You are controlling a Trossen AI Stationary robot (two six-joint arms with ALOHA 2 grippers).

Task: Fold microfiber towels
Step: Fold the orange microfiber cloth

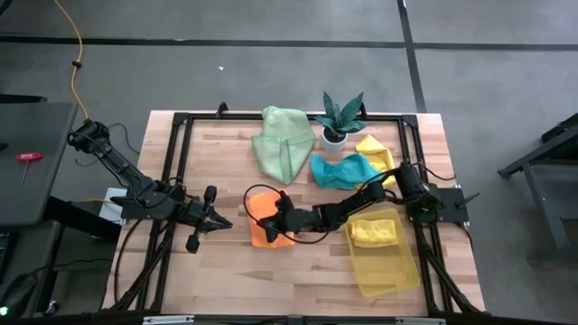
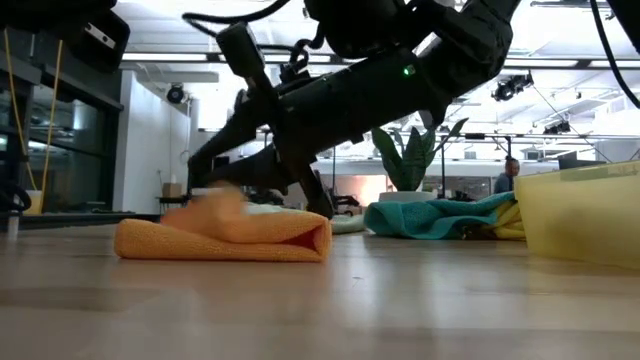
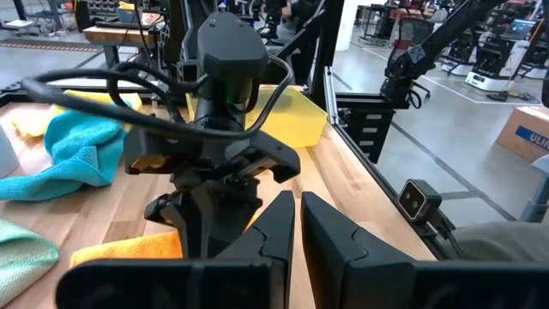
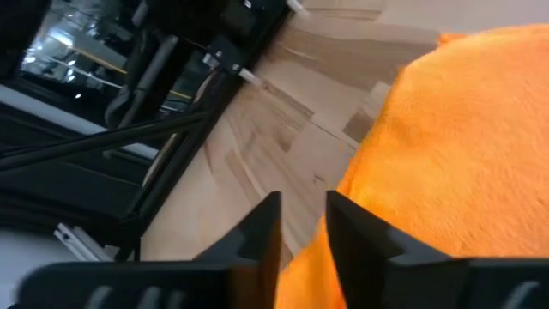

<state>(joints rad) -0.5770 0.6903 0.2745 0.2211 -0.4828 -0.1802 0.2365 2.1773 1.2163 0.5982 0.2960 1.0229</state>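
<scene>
An orange towel lies folded on the table's middle; it also shows in the low view. My right gripper reaches over it from the table's right, its fingers parting with no cloth between them. My left gripper is shut and empty, just left of the towel. A pale green towel, a teal towel and a yellow towel lie bunched at the far side. Another yellow towel lies folded in the tray. My right gripper has just let go of the orange towel's edge, on the towel's left side. The fingers slant down from the table's right. The rest of the towel lies folded on the table.
A translucent yellow tray stands at the near right. A small spiky plant in a white pot stands at the far middle, next to the bunched towels. A dark frame runs around the table top. Bare wood lies near the front left.
</scene>
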